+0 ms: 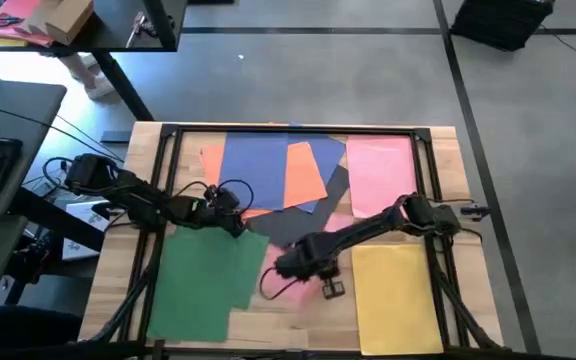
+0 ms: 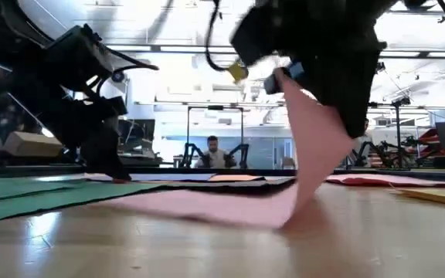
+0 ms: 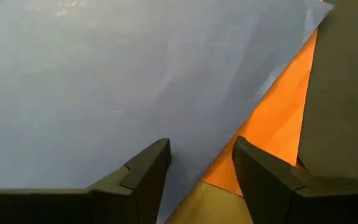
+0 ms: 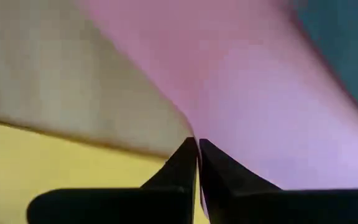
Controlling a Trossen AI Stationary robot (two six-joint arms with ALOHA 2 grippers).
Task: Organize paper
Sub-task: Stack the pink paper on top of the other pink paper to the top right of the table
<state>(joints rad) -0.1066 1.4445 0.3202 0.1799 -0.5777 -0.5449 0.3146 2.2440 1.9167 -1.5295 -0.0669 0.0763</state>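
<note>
A pink sheet (image 2: 315, 147) is being pinched by the closed right claw (image 4: 197, 149) and lifted at one edge, the rest trailing on the table (image 1: 138, 200) just left of the yellow sheet (image 1: 398, 295). The left claw (image 3: 201, 162) is being held open over the blue sheet (image 3: 135, 81). Orange (image 1: 303, 175) and dark grey (image 1: 298, 222) sheets are lying beside the blue one.

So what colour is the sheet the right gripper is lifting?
Pink. The right gripper pinches the pink sheet; the low view shows it best.
</note>
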